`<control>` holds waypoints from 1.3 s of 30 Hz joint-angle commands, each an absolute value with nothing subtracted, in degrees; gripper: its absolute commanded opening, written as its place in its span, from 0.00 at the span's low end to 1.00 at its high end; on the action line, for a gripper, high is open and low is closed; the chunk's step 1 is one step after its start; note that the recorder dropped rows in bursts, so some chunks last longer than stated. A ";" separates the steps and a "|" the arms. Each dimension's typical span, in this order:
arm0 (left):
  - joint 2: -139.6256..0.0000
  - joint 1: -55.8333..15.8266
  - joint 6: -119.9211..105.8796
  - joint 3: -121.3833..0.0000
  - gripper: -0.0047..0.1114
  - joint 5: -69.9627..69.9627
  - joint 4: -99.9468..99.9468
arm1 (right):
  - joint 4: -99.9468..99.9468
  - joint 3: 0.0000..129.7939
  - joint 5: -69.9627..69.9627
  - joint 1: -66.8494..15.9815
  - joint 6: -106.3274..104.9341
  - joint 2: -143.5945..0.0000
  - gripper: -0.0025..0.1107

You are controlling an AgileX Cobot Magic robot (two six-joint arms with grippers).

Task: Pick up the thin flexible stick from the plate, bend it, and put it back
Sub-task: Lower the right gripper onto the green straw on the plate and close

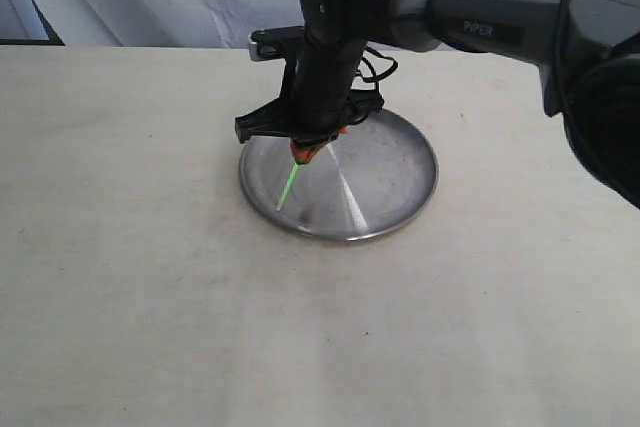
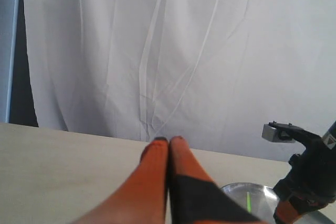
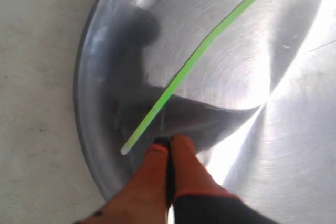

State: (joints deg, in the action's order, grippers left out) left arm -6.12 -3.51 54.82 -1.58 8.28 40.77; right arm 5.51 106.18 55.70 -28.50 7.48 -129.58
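Broadly, the pale table [image 1: 120, 277] spreads under and all around the right claw [image 1: 305, 152], and a white cloth [image 2: 157, 51] hangs beyond the table's far edge, behind both claws. Next in bulk, the right arm [image 1: 500, 27], dark with a grey joint, reaches in across the table and turns down so that the right claw points at the plate [image 1: 410, 162]. The plate lies directly beneath this claw. Its shiny centre sits toward the arm's side of the fingertips, and its rim curves round close by on the other side.

The right claw's 2 orange fingers [image 3: 152, 171] are pressed together with no gap at the tips, which hang low over the plate; whether they touch the metal I cannot tell. The left claw [image 2: 168, 140] is outside the exterior view. Its own wrist view shows its 2 orange fingers likewise pressed flat together, pinching nothing, with the plate and the right claw well apart from it.

Smallest, the thin flexible stick [image 3: 210, 40] lies on the plate. This neon-green strand runs just beside the right claw's tips, not between them. 1 end is close beside the fingertips near the rim, and the rest stretches away across the plate. Whether the tips touch it cannot be told.
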 commanded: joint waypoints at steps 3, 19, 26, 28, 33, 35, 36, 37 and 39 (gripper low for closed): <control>-5.66 -3.52 54.79 -1.39 0.04 8.71 41.17 | 9.65 106.63 52.61 -28.58 6.18 -130.04 0.05; -5.66 -3.52 54.79 -1.39 0.04 8.71 41.17 | 6.88 106.63 46.58 -28.68 14.23 -136.07 0.55; -5.66 -3.52 54.79 -1.39 0.04 8.71 41.17 | 1.80 106.63 46.36 -28.79 16.53 -138.11 0.48; -5.66 -3.52 54.79 -1.39 0.04 8.71 41.17 | 1.79 106.63 46.61 -29.08 16.53 -138.36 0.48; -5.66 -3.52 54.79 -1.39 0.04 8.94 41.17 | -4.82 106.63 52.04 -31.37 14.50 -139.86 0.29; -5.66 -3.52 54.79 -1.39 0.04 8.94 41.17 | -5.90 106.63 54.80 -31.46 14.40 -140.42 0.11; -5.66 -3.52 54.79 -1.39 0.04 8.94 41.17 | -5.47 106.63 55.25 -31.46 14.40 -140.69 0.03; -5.66 -3.52 54.79 -1.39 0.04 8.94 41.17 | -4.97 106.63 55.56 -31.46 14.40 -140.83 0.02; -5.66 -3.52 54.79 -1.39 0.04 8.94 41.17 | -4.55 106.63 55.56 -31.34 14.02 -140.93 0.02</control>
State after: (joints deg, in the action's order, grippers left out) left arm -6.12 -3.51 54.82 -1.58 8.28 40.77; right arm -4.81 107.72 50.85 -31.53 15.04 -138.40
